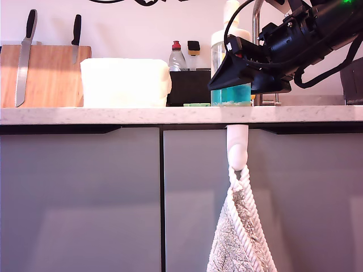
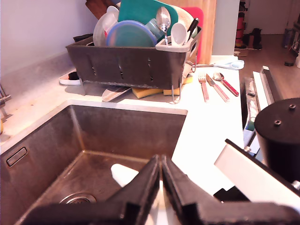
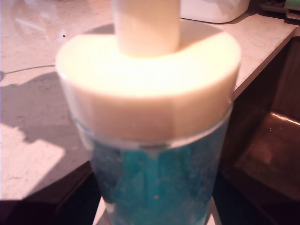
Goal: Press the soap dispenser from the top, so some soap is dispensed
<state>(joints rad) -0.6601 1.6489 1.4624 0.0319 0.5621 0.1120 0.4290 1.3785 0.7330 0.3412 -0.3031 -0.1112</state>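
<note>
Well, you will find the soap dispenser (image 1: 218, 54) standing upright on the counter (image 1: 113, 115), towards the exterior view's right, with its white pump top rising from the wide white cap. The soap (image 1: 229, 95) shows teal-blue through the lower part of the clear bottle. An arm (image 1: 306, 28) reaches in from the exterior view's right, and its black front end crosses in front of the bottle's middle. You can tell from the wrist views that it is my second arm. The second wrist view is filled by the soap dispenser (image 3: 150, 108) from very close, cap and pump stem above and the soap (image 3: 154, 183) below. As for my second gripper, its jaws are not clearly seen there, so whether they are apart or together cannot be told. My first gripper (image 2: 161, 183) has its two black fingers pressed together with nothing between them, and it hangs over the steel sink (image 2: 117, 131). Beyond the sink a loaded dish rack (image 2: 131, 63) stands on the worktop. A small bottle with a red cap (image 1: 177, 56) stands near the dispenser, on the exterior view's left of it.
</note>
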